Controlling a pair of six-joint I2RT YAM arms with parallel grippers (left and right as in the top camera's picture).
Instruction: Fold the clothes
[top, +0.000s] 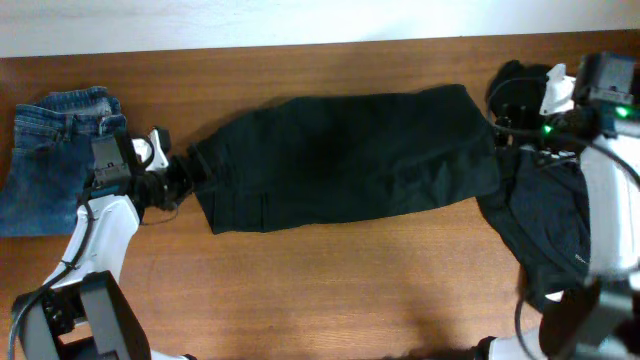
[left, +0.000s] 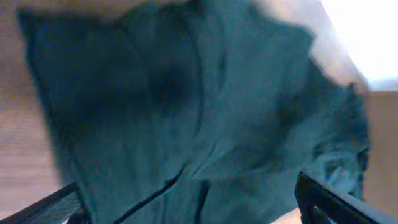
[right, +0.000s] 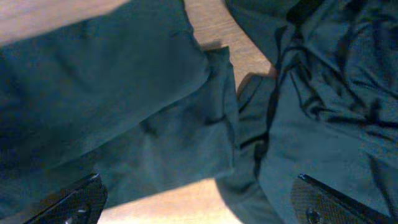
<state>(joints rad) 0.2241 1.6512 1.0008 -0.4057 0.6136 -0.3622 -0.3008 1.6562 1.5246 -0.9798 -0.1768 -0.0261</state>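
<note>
Looking down on your wooden table, you have the biggest piece, a long black garment, laid flat across the centre from 9 to 3 o'clock. I judge it is spread this way so each end can be picked up and brought over for a fold. Towards 4 o'clock a second black garment lies in a rumpled heap with its edge touching the flat one, likely waiting its turn. At 9 o'clock the blue jeans sit in a compact, squared stack apart from the black cloth, which reads as a finished piece set aside. Your left gripper sits at the flat garment's 9 o'clock end, between it and the jeans, with its fingers spread wide over the cloth and grasping nothing. Your right gripper hangs over the 3 o'clock end, where the two black pieces meet, and its jaws are likewise wide apart and empty. One arm at each end suits a lengthwise fold.
</note>
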